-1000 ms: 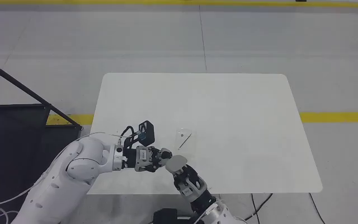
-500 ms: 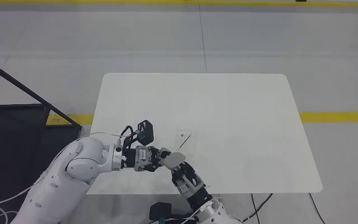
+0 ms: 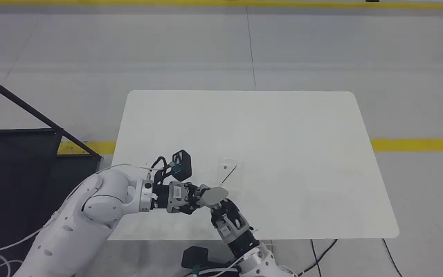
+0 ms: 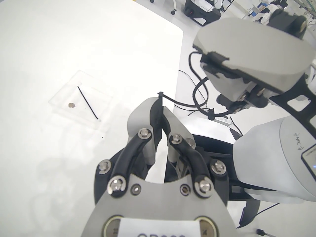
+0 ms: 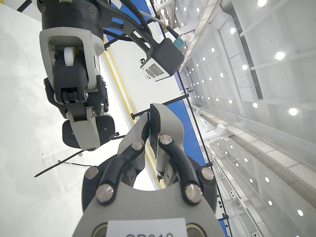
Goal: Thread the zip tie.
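Note:
A thin black zip tie [image 4: 182,104] spans the short gap between my two grippers near the table's front edge. My left gripper [image 4: 160,110] is shut on it, and the tie's small square head sticks out just past the fingertips. My right gripper [image 5: 149,118] is also shut on the zip tie [image 5: 135,115], a short end poking out between its pads. In the top view the left gripper [image 3: 202,194] and right gripper [image 3: 219,199] nearly touch. The left gripper [image 5: 91,134] hangs close to the left of the right one.
A small clear plate [image 3: 227,166] lies on the white table [image 3: 291,138] just beyond the grippers, with a second black zip tie [image 4: 86,102] and a small brown speck on it. The table's front edge is right below the grippers.
The right arm has shifted slightly left and its gripper has edged closer to the left gripper. The left arm has stayed almost still.

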Controlling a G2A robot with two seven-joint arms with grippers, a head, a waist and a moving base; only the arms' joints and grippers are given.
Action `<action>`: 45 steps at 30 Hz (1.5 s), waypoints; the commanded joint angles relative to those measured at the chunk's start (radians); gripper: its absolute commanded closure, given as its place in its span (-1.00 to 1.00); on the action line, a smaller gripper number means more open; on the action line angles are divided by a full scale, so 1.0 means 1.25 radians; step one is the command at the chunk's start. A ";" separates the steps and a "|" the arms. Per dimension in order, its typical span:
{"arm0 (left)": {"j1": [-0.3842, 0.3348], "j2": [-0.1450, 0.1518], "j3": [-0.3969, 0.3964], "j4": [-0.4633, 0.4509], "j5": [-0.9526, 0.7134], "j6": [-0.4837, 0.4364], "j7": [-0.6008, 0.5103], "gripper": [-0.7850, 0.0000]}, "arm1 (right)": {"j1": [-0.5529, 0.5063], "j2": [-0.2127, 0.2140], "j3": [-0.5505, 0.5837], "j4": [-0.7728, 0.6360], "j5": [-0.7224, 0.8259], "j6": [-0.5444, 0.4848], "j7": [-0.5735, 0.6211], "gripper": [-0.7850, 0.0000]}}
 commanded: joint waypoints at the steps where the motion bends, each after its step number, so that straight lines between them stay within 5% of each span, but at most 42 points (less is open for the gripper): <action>1: -0.001 0.000 0.001 0.001 -0.002 0.001 -0.001 1.00 | 0.000 -0.001 0.002 -0.001 0.006 0.001 -0.004 1.00; 11: -0.007 0.002 0.006 0.023 -0.087 0.014 -0.020 1.00 | -0.015 0.001 0.021 -0.010 0.041 0.020 -0.043 1.00; 26: -0.077 0.003 0.051 0.089 -0.313 0.056 -0.166 1.00 | -0.033 -0.002 0.032 -0.015 0.034 0.093 -0.047 1.00; 45: -0.110 -0.003 0.068 0.128 -0.354 0.082 -0.187 1.00 | -0.054 0.000 0.049 -0.020 0.050 0.098 -0.105 1.00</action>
